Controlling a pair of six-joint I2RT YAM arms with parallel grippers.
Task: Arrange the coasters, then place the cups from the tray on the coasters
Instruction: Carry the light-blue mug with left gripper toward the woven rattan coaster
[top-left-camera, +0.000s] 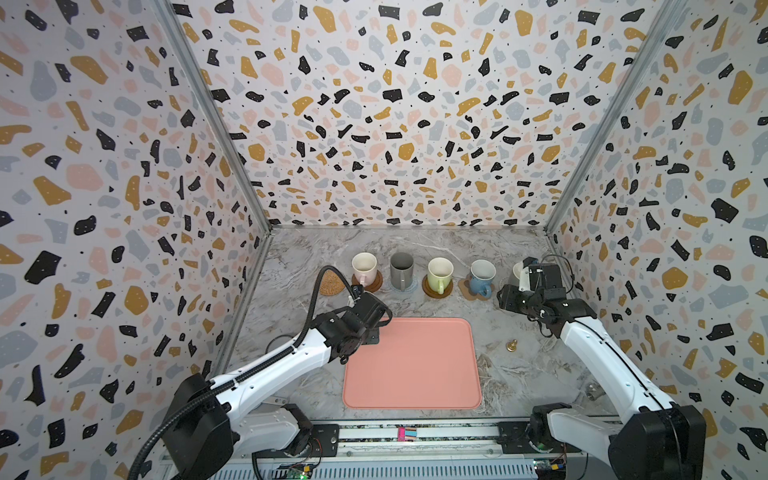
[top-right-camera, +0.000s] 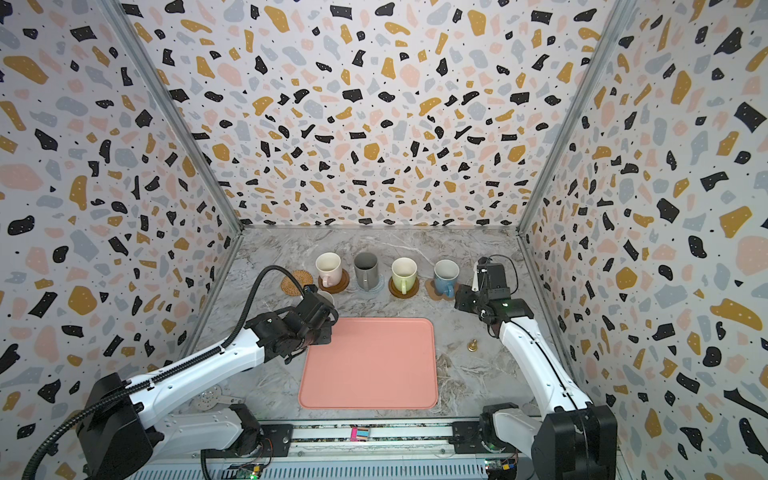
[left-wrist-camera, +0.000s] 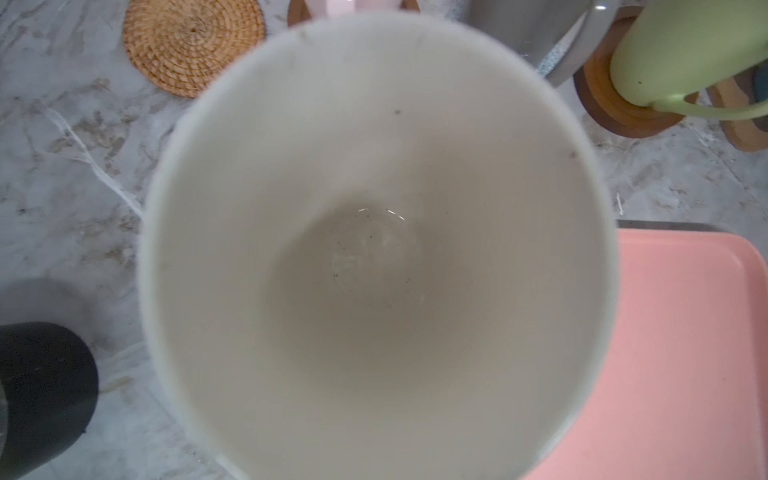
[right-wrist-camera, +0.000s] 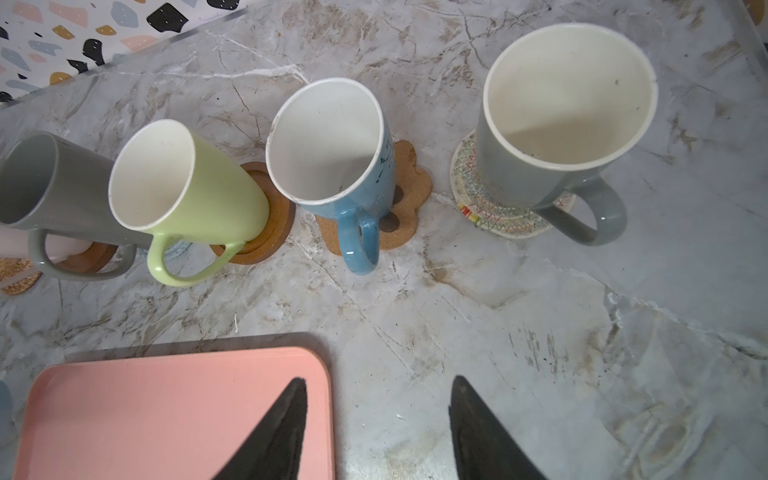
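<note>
Left fingers, hidden in the left wrist view, clamp the blurred mug, bare cream inside, between tan woven coaster and tray. Right wrist view: right fingers apart, gripping nothing; dark grey mug, green mug, blue mug, light grey mug on coasters. In a top view pink mug makes five; right arm half-hides the light grey.
</note>
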